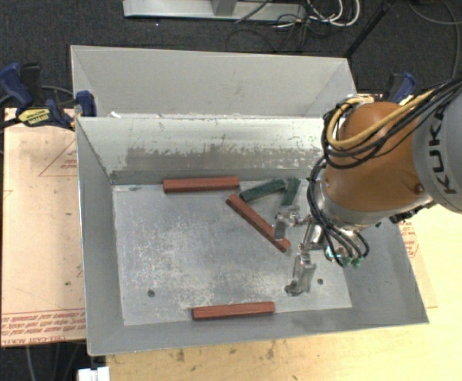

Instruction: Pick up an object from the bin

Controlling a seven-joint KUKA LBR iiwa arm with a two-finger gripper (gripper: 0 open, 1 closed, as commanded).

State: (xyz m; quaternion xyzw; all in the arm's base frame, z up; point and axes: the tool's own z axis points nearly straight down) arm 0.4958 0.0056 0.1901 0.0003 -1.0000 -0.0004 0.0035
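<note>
Tool (pixel 298 270) hung by the lower-right end of the slanted brown stick (pixel 251 217), which ran away up-left; open or closed, I couldn't tell.

The grey arm link (pixel 452 161), over the right rim of the bin (pixel 96 213), bears large black letters "KU", turned sideways and cut off at the edge. No other writing is legible.
</note>
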